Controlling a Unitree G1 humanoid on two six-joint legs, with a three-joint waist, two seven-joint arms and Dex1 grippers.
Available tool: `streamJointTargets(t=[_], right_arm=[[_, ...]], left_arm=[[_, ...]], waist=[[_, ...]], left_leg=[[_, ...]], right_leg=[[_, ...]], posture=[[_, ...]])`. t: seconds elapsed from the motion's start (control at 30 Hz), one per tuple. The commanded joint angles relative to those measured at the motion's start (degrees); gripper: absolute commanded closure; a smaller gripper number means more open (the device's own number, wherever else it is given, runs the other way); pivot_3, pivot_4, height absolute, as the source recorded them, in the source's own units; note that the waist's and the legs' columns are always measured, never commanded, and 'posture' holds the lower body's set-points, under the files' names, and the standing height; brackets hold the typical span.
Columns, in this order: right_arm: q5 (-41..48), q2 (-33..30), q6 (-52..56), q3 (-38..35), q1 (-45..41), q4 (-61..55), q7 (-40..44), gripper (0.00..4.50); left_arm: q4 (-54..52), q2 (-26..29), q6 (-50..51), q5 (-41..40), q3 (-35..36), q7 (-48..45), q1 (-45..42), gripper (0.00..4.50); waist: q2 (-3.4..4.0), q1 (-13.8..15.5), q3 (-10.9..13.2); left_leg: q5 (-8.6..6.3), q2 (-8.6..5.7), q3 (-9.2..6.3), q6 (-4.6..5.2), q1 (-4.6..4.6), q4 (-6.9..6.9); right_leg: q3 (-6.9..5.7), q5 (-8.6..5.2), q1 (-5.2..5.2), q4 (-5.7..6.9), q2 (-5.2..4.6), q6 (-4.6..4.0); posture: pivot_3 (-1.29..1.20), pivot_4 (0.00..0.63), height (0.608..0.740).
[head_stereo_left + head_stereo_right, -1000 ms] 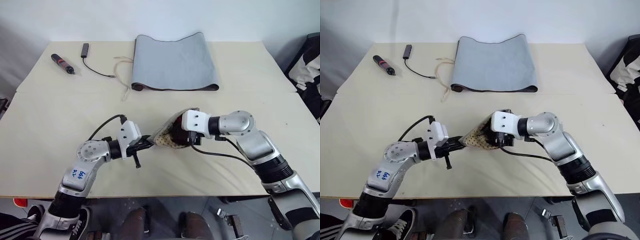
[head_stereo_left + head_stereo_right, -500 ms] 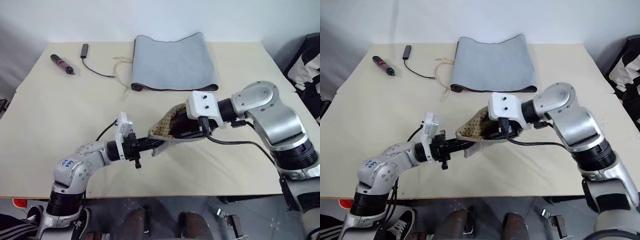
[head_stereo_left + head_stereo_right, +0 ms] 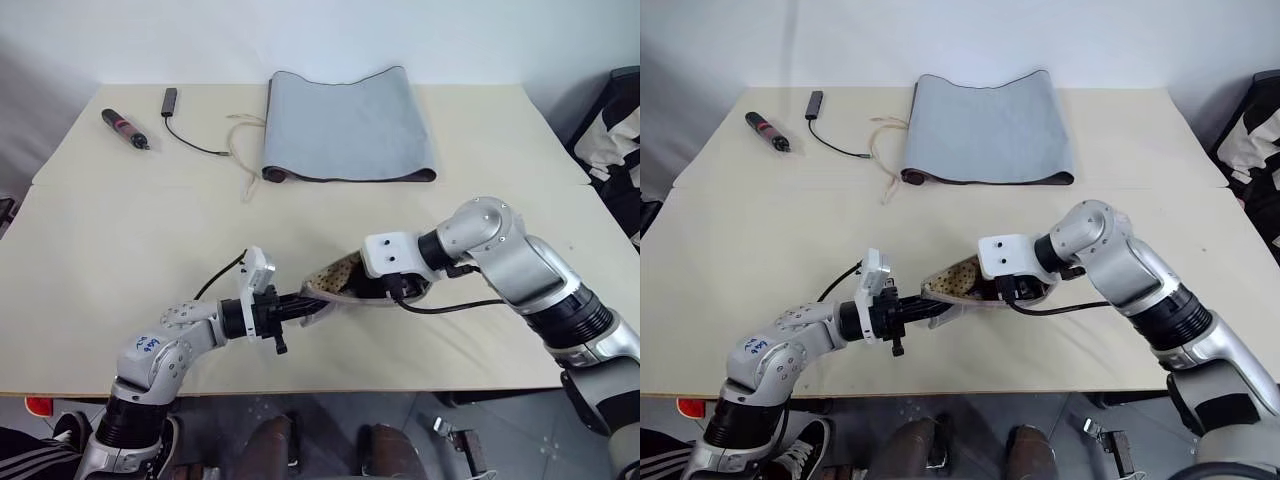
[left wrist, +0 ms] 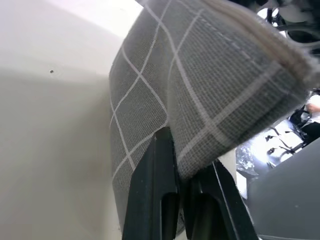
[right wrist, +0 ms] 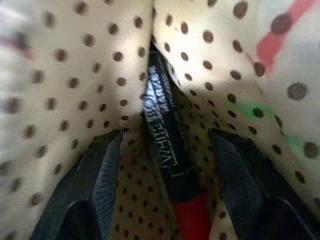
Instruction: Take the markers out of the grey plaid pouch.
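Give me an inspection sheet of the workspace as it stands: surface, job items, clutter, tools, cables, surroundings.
Surface: beige table, two panels joined by a seam.
Job's things: grey plaid pouch lifted at the front, mouth open, dotted lining showing; red marker with black lettered body lies inside, between the right tool's fingers.
Clutter: grey mat at the back; dark pen-like tool with a red band at back left.
Grippers: left tool shut on the pouch's edge; right tool open inside the pouch, not closed on the marker.
Cables: thin black cable with a small plug, pale cord beside the mat.
Surroundings: pale wall behind; striped fabric at right.
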Motion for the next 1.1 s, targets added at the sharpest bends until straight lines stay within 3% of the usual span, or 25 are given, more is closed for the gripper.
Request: streamJointTargets(t=[0.03, 0.37, 0.63, 0.97, 1.1], right_arm=[[-3.2, 0.6, -2.3, 0.6, 0.1, 2.2, -1.3, 1.66], [-5.4, 2.6, -5.2, -0.1, 0.0, 3.4, -1.8, 1.66], [0.2, 0.3, 0.9, -6.0, -1.8, -4.3, 1.8, 1.66], [3.7, 2.6, 3.3, -6.6, 0.7, -7.5, 1.1, 1.66], [0.5, 1.6, -0.3, -5.4, -0.2, -5.2, -0.2, 1.66]], left_arm=[[-1.4, 0.0, -1.9, -0.5, 1.4, -0.6, 0.1, 4.5], [-0.7, -0.9, -2.2, -0.3, 1.5, 0.1, -0.3, 4.5], [-0.1, -1.3, -3.7, 0.2, 2.1, 1.1, -0.4, 4.5], [-0.1, -2.5, -3.5, -0.4, 2.3, 1.9, -1.2, 4.5], [-0.6, -2.4, -3.1, -0.6, 2.5, 2.1, -1.0, 4.5]], waist=[[0.0, 0.0, 0.0], [0.0, 0.0, 0.0], [0.0, 0.0, 0.0], [0.0, 0.0, 0.0], [0.0, 0.0, 0.0]], left_leg=[[0.0, 0.0, 0.0, 0.0, 0.0, 0.0], [-0.01, 0.02, 0.0, -0.01, 0.0, 0.02], [-0.01, 0.02, 0.0, 0.01, -0.01, 0.03], [-0.06, 0.02, 0.0, 0.03, -0.01, 0.03], [-0.06, 0.02, 0.0, 0.03, -0.02, 0.04]], right_leg=[[0.0, 0.0, 0.0, 0.01, 0.0, 0.0], [0.01, 0.0, 0.0, 0.01, 0.03, 0.0], [0.01, 0.0, -0.01, 0.0, 0.02, 0.0], [0.01, 0.0, 0.0, 0.0, 0.01, 0.0], [0.01, 0.0, -0.01, 0.0, 0.01, 0.0]], posture=[[0.0, 0.15, 0.74], [0.0, 0.15, 0.74], [0.0, 0.15, 0.74], [0.0, 0.15, 0.74], [0.0, 0.15, 0.74]])
